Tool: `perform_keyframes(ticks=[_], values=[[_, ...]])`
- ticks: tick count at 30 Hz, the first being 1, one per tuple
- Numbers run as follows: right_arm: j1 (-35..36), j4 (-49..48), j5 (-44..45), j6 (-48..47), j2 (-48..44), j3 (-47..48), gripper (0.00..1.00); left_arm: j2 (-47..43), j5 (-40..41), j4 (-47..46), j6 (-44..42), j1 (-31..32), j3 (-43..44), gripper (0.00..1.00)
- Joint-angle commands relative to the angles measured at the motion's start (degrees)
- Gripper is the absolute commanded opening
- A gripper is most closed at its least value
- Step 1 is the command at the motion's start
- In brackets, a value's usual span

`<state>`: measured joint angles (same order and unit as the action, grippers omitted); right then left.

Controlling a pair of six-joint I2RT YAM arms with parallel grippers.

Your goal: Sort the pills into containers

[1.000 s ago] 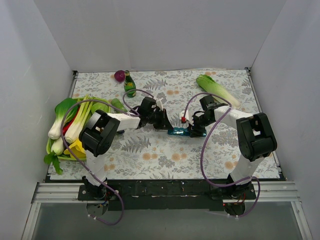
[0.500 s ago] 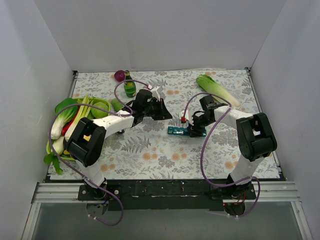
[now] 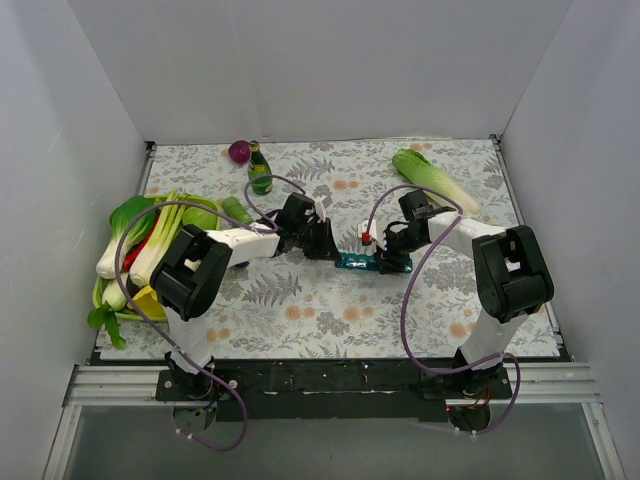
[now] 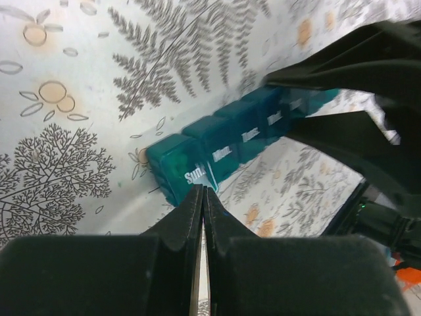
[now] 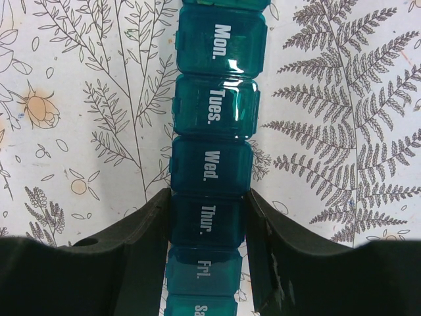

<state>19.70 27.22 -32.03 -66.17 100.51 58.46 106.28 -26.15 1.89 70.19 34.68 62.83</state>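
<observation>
Wide shot first: the fern-print table (image 3: 300,310), and right in its middle lies the pill box (image 3: 358,263), a teal strip running left to right. Everything is placed off that box.

The left arm (image 3: 215,255) reaches in from the box's left side and the right arm (image 3: 480,250) from its right side.

Well to the left of the box there's a heap of vegetables (image 3: 140,250): leeks, bok choy, something yellow and red. Beyond the box and to its right lies a pale leafy head (image 3: 435,180). Beyond it to the left stands a green bottle (image 3: 260,172), with a purple onion (image 3: 239,151) farther out the same way.

Now the hardware! The right gripper (image 5: 209,197) straddles the box, its fingers pressed against both long sides at the "Thur." cell. That's a firm pinch. The left gripper (image 4: 202,191) has its fingers pressed tight together with nothing between them, the tips right at the "Sun." end. I can't tell whether they touch it.

Every lid in view looks shut.
</observation>
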Motion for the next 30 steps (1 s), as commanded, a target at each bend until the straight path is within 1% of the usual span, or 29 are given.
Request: perform_keyframes(ticks=[1, 4, 9, 17, 24, 30], values=[[0.34, -0.15, 5.84, -0.27, 3.29, -1.06, 0.26, 2.87, 1.09, 5.75, -2.34, 1.53, 2.56, 0.00], [0.42, -0.33, 6.02, 0.08, 3.29, -1.06, 0.26, 4.81, 4.17, 9.09, -2.60, 2.15, 3.97, 0.00], [0.42, -0.50, 6.45, -0.01, 3.29, -1.33, 0.26, 3.68, 5.94, 9.27, -2.52, 2.24, 4.32, 0.00], [0.42, -0.50, 6.37, -0.01, 3.38, -1.41, 0.26, -1.60, 4.62, 7.95, -1.90, 2.24, 7.13, 0.00], [0.42, -0.77, 6.54, -0.01, 3.47, -1.68, 0.26, -2.48, 4.00, 8.39, -1.46, 2.24, 8.80, 0.00], [0.42, -0.59, 6.72, 0.17, 3.82, -1.42, 0.26, -2.13, 5.23, 9.97, -2.43, 2.33, 9.33, 0.00]])
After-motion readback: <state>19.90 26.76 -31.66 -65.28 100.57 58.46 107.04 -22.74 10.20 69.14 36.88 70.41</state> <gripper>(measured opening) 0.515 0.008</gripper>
